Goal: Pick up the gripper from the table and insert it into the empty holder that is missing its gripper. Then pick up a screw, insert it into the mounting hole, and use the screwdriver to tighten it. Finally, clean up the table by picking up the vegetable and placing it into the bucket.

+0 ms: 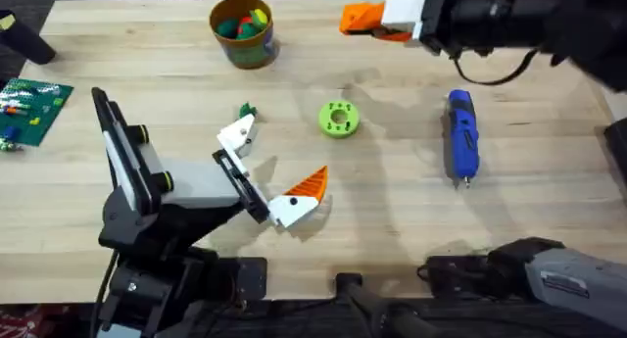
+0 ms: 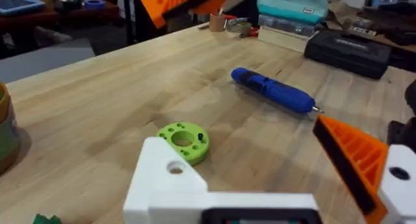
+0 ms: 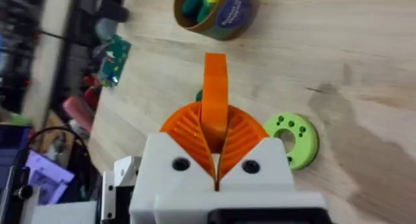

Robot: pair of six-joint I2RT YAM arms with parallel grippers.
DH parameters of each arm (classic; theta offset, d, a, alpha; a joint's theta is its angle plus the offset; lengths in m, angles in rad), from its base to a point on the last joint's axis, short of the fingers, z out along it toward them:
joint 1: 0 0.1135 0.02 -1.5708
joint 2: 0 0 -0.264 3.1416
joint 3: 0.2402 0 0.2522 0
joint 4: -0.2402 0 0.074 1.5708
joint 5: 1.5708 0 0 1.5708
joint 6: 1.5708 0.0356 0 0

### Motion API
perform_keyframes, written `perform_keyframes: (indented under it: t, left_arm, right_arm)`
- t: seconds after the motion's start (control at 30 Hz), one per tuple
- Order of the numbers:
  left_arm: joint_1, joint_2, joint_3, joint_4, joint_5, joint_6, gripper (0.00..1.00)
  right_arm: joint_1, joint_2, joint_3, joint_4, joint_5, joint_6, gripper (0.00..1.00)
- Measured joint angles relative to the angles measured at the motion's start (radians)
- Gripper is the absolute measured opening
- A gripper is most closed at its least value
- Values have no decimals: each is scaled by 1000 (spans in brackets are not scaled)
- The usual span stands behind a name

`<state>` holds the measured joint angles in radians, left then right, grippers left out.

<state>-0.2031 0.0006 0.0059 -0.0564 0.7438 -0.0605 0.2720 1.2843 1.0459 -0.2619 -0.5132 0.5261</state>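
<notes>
- We are clamping the gripper [image 3: 216, 94] with our right jaws [image 3: 217, 160]: the two ribbed orange pads [image 3: 186, 128] are pressing tightly on its base, and the plain orange wedge is sticking straight out beyond them.
- In the overhead view, our right jaws [image 1: 364, 21] are hovering over the far edge of the table [image 1: 392, 211], right of the bucket [image 1: 242, 31].
- Our left jaws [image 1: 269, 171] are standing wide apart and are gripping nothing.
- One left finger is carrying the striped orange tip [image 1: 307, 186]; the other is the bare white holder [image 1: 236, 135], with its mounting hole [image 2: 175, 167] showing as a dark round opening in the flat face.
- The holder is sitting near the middle of the table, just left of the lime-green ring-shaped disc [image 1: 339, 119].
- A small green piece [image 1: 246, 112] is lying just beyond the holder.
- The blue screwdriver [image 1: 461, 137] is lying on the table to the right of the disc, well apart from it.
- The bucket is standing at the far edge with green, red and yellow pieces inside.
- A green board [image 1: 32, 108] is resting at the left edge of the table.
</notes>
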Motion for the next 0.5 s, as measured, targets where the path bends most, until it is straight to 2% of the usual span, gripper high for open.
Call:
perform_keyframes:
  t: [0.17, 0.33, 0.5]
  left_arm:
    - [0, 0, 0, 0, 0, 0, 985]
    - [0, 0, 0, 0, 0, 0, 985]
    - [0, 0, 0, 0, 0, 0, 985]
  right_arm:
    - [-50, 4, -86, 36, -157, 31, 18]
    - [-61, 34, -91, 62, -293, 36, 18]
    - [-61, 74, -91, 67, -375, 35, 18]
